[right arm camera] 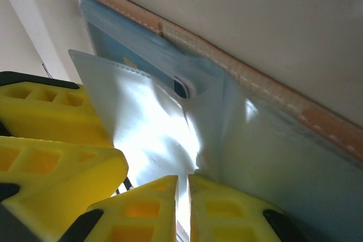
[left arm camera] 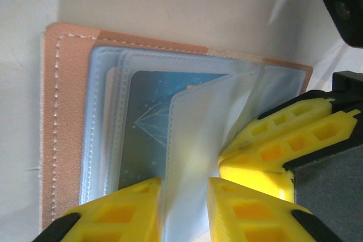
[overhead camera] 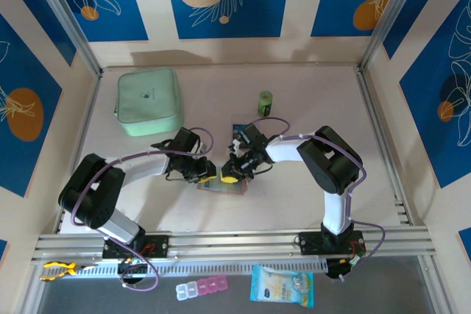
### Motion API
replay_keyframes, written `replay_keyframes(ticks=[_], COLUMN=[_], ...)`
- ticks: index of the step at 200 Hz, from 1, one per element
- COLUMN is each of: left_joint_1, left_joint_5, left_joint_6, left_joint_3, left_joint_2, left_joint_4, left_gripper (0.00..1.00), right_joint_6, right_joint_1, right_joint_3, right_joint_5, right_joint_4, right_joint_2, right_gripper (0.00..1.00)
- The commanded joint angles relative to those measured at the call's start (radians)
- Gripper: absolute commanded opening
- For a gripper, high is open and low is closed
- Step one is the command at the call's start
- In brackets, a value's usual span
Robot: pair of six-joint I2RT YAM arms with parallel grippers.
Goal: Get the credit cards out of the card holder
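The card holder (overhead camera: 223, 187) lies open on the table, tan outside (left arm camera: 62, 111), with clear sleeves fanned up. A blue credit card (left arm camera: 150, 123) sits inside one sleeve, and its edge also shows (right arm camera: 113, 41) from the other side. My left gripper (left arm camera: 184, 213) straddles one raised clear sleeve leaf (left arm camera: 198, 140), jaws a little apart around it. My right gripper (right arm camera: 182, 202) is opening around the lower edge of a sleeve leaf (right arm camera: 147, 128). The two grippers meet over the holder (overhead camera: 210, 175) (overhead camera: 230, 177). Another card, dark blue, lies flat behind the right wrist.
A mint-green zip case (overhead camera: 150, 101) sits at the back left and a small green can (overhead camera: 266, 102) at the back middle. Below the table's front rail lie a pink-and-clear pill box (overhead camera: 201, 287) and a blue snack packet (overhead camera: 282, 285).
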Motion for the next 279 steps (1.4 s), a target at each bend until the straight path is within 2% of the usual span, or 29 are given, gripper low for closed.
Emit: replay_keyframes(ticks=[1, 39, 65, 88, 116, 170, 226, 279], left_joint_1=[-0.009, -0.019, -0.046, -0.081, -0.13, -0.194, -0.181, -0.044], left_joint_5=[0.029, 0.049, 0.068, 0.073, 0.074, 0.085, 0.003, -0.095], left_joint_6=[-0.005, -0.006, -0.008, -0.023, -0.038, -0.042, 0.029, 0.124], left_joint_3=[-0.011, 0.017, 0.059, 0.089, 0.124, 0.184, 0.226, 0.166], left_joint_2=[-0.022, -0.061, -0.053, -0.03, 0.012, 0.127, 0.072, -0.047], left_joint_4=[0.01, 0.002, -0.007, 0.003, 0.025, 0.049, -0.067, -0.215], left_gripper=[0.27, 0.32, 0.38, 0.46, 0.54, 0.58, 0.65, 0.63], right_joint_6=[0.005, 0.014, -0.014, -0.039, -0.064, -0.07, -0.056, -0.046], right_joint_1=[-0.003, -0.035, -0.07, -0.108, -0.15, -0.188, -0.173, -0.11], right_joint_3=[-0.024, -0.057, -0.045, -0.033, -0.037, -0.069, -0.08, -0.024], right_joint_5=[0.012, 0.061, 0.103, 0.158, 0.184, 0.198, 0.192, 0.17], right_joint_4=[-0.015, -0.035, -0.138, -0.247, -0.31, -0.338, -0.324, -0.307], right_joint_2=[-0.066, -0.194, -0.267, -0.317, -0.374, -0.442, -0.449, -0.38], right_gripper=[0.2, 0.24, 0.25, 0.25, 0.26, 0.27, 0.28, 0.27])
